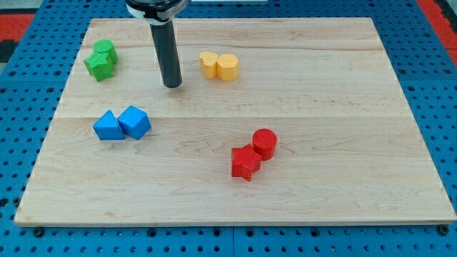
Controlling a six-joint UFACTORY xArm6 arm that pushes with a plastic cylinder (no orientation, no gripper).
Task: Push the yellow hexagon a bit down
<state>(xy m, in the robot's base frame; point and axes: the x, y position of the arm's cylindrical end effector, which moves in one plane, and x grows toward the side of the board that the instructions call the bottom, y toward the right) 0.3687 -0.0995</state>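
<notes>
My tip (172, 85) rests on the pale wooden desk (321, 107), bare, holding nothing. The yellow hexagon block (227, 67) sits to its right and slightly toward the view's top, near but apart, touching a second yellow block (208, 64).

We see our rod (169, 53) as a straight, smooth, dark grey cylinder with a faint sheen along its length. At its upper end sits a wider black collar (156, 7) edged with a pale ring. My tip (172, 86) is blunt and flat-ended.
</notes>
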